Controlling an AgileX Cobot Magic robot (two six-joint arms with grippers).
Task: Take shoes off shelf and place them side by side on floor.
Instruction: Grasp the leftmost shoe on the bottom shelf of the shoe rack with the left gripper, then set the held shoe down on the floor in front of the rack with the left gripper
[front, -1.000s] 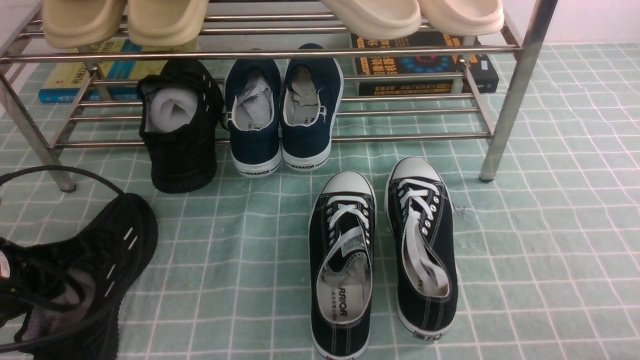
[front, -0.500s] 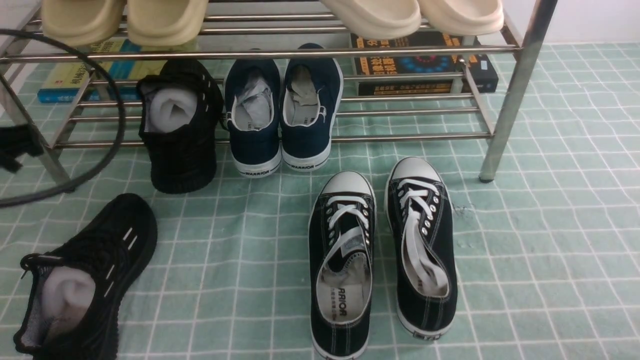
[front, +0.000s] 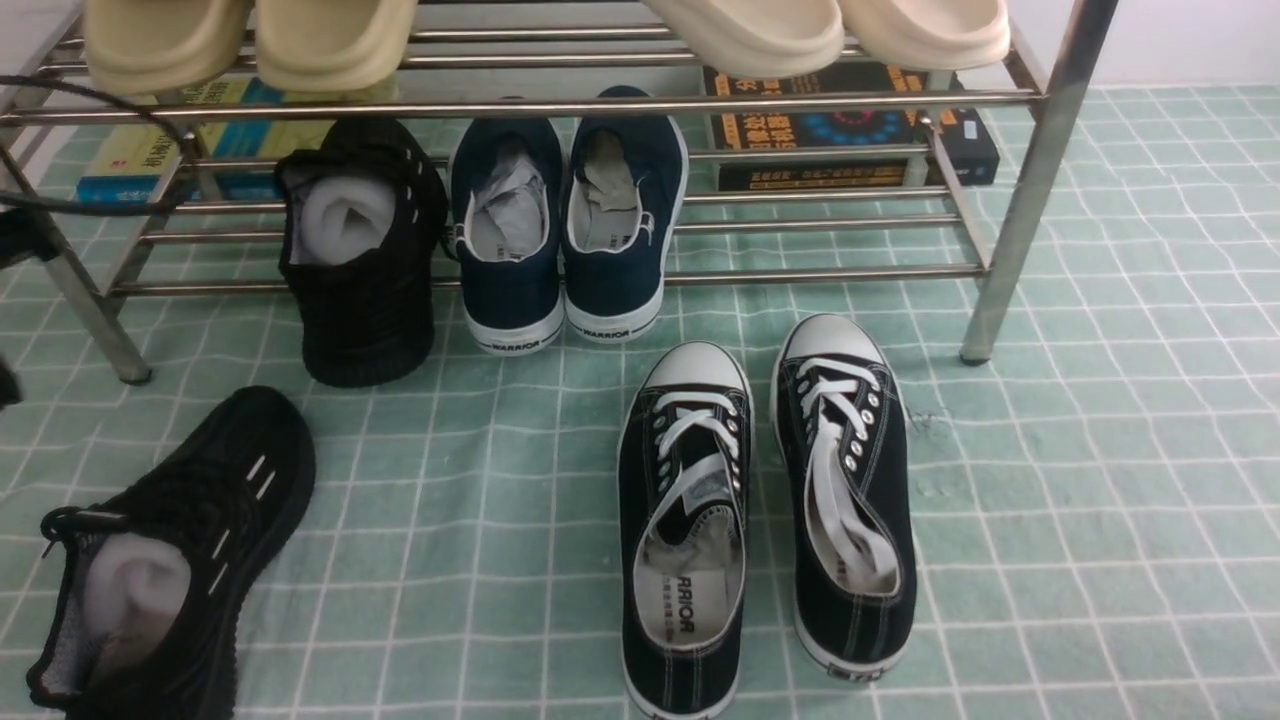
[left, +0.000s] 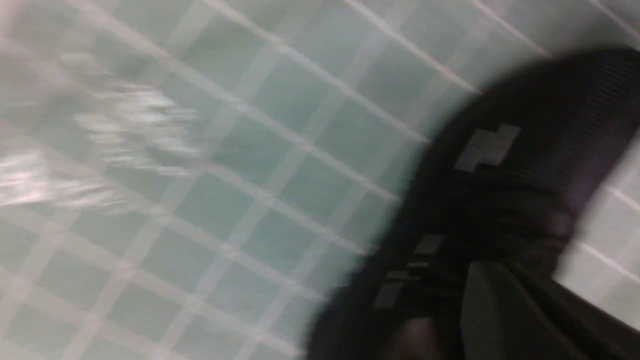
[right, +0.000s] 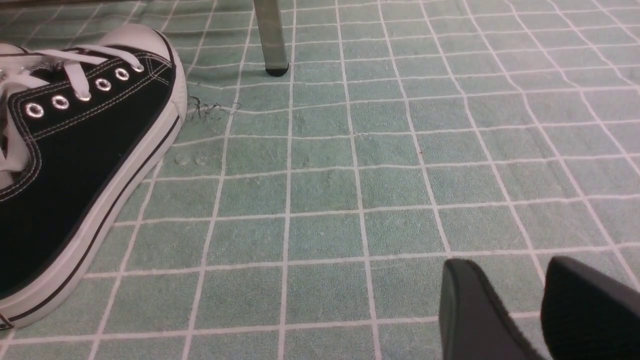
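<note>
One black knit shoe (front: 170, 560) lies on the mint-green floor (front: 500, 500) at the front left, toe toward the shelf and white stuffing showing. Its mate (front: 360, 260) stands on the lower tier of the chrome shelf (front: 1030, 180), heel hanging over the front bar. The left wrist view is blurred: my left gripper (left: 520, 285) hovers just above the black shoe (left: 505, 190) on the floor, holding nothing. Only a dark bit of the left arm (front: 15, 245) shows in the front view. My right gripper (right: 502, 265) is open low over bare floor (right: 325, 190).
Navy white-soled shoes (front: 565, 230) stand beside the black shoe on the lower tier. Black canvas sneakers (front: 765, 500) with white toe caps lie on the floor, centre right. Beige slippers (front: 250, 40) sit on the top tier, books (front: 850, 130) behind. A black cable (front: 110, 205) loops at far left.
My left arm has moved away from the black shoe on the floor and drawn back up and to the left edge. The shoe stays where it was set down.
</note>
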